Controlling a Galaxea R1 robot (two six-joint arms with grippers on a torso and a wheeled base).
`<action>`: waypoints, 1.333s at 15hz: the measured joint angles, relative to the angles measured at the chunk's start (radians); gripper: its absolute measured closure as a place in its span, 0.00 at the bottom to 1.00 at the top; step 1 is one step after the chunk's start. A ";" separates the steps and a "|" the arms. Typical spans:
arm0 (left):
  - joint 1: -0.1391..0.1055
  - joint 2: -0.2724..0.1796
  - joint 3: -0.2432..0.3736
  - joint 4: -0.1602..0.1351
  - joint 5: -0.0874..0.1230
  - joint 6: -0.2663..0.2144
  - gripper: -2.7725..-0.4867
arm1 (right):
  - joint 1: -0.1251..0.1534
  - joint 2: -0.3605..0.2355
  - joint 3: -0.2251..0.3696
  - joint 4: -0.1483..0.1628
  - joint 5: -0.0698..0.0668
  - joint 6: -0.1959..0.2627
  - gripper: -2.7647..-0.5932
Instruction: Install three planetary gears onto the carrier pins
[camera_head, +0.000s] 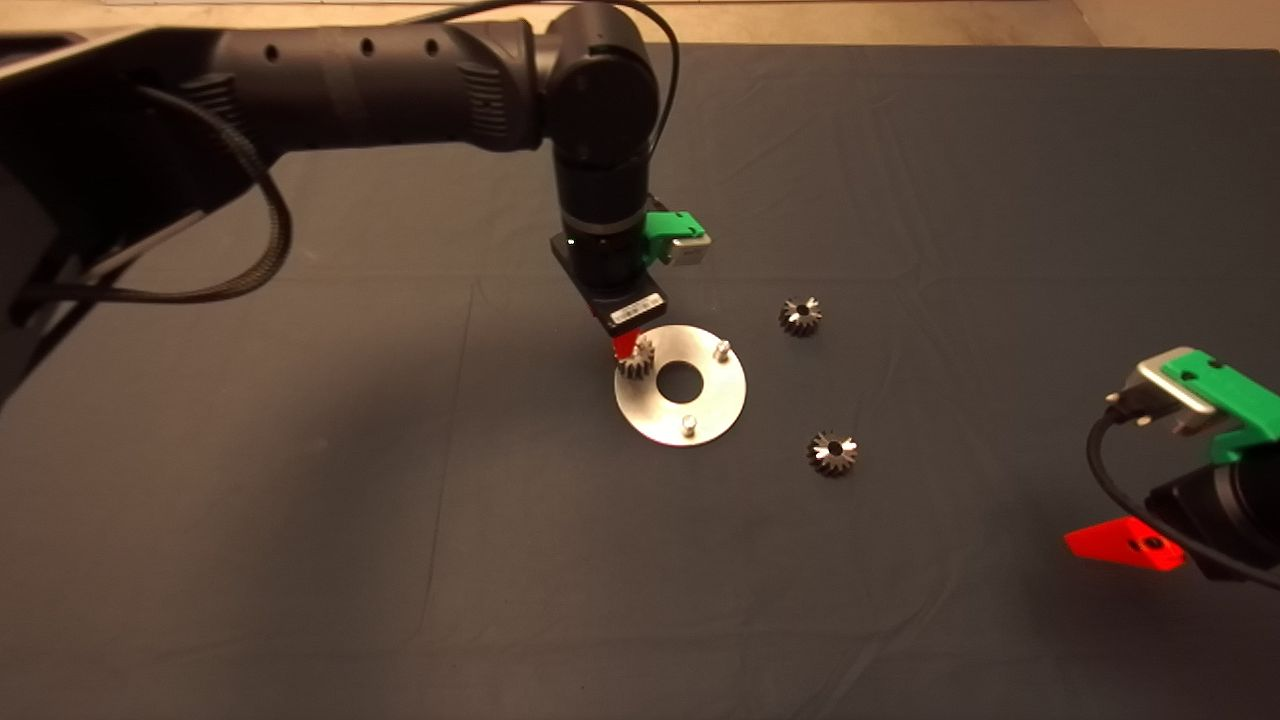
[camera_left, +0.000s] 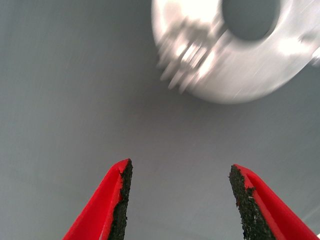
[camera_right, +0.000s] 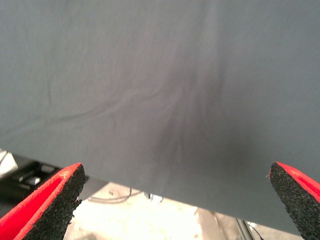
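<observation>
The left gripper (camera_head: 628, 345) hung over the far-left rim of the disc (camera_head: 700, 410), reaching in on its arm from the left side of the mat (camera_head: 400, 500). Its red fingers (camera_left: 107, 200) stood apart with nothing between them — the left wrist view showed only bare mat in the gap. Just below that gripper, one planetary gear (camera_head: 636, 358) sat on the disc at the spot of the third pin, which could not be seen; whether the gear was fully seated could not be told. In the left wrist view this gear (camera_left: 187, 55) appeared blurred on the disc (camera_left: 260, 70), ahead of the fingertips and well clear of them.

Across the disc's centre hole from the gripper, two carrier pins stood bare and upright: one (camera_head: 722, 350) on the far side, one (camera_head: 689, 424) on the near side.

Beyond the disc, away from the left gripper, two more planetary gears lay loose on the mat — one (camera_head: 800, 316) just past the far pin, the other (camera_head: 832, 453) off the disc's near-right edge. Neither touched the disc.

The right gripper (camera_head: 1130, 545) waited at the lower right edge of the mat, well apart from all the parts, its fingers (camera_right: 45, 205) spread wide over the mat's edge and holding nothing.
</observation>
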 joint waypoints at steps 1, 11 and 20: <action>0.000 -0.048 0.023 -0.003 0.001 -0.008 0.64 | -0.005 0.000 0.000 0.000 0.000 -0.006 0.01; 0.077 -0.216 0.298 0.166 0.010 -0.241 0.64 | -0.029 0.048 -0.001 0.001 0.002 -0.022 0.01; 0.100 -0.337 0.434 0.179 0.015 -0.306 0.64 | -0.029 0.237 -0.062 0.001 0.000 -0.023 0.01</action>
